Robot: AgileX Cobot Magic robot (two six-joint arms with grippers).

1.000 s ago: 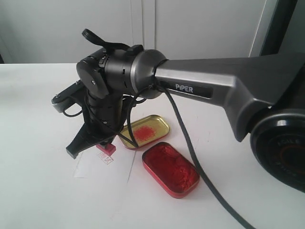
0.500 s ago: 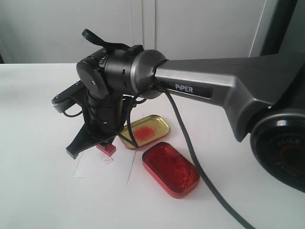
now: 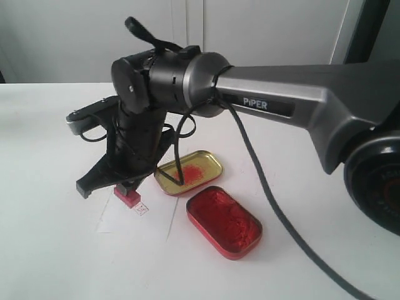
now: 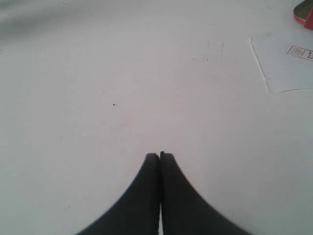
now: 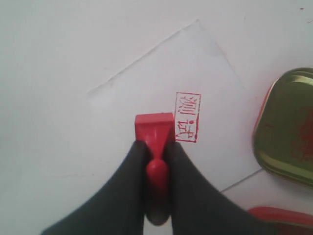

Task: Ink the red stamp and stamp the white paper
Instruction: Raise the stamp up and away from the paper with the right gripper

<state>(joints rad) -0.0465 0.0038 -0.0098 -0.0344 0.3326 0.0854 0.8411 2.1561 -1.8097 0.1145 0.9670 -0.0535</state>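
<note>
- Right end effector [image 5: 155, 148] closed on red stamp [image 5: 154, 126]; knob pinched between fingers, square base protruding past fingertips.
- Stamp held over white paper [image 5: 195, 68]; contact with sheet not discernible.
- Red imprint [image 5: 188, 117] seen on paper, just beside stamp base.
- Gold lid [image 5: 288, 127] located to one side of end effector, beyond imprint, off paper.
- Red ink tin [image 3: 223, 220] set next to lid.
- Left end effector [image 4: 160, 156] closed, nothing gripped; bare bench [image 4: 122, 73] ahead of it.

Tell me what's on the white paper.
A red printed mark sits on the white paper. The red stamp, held in the right pincer, covers the paper beneath it.
</note>
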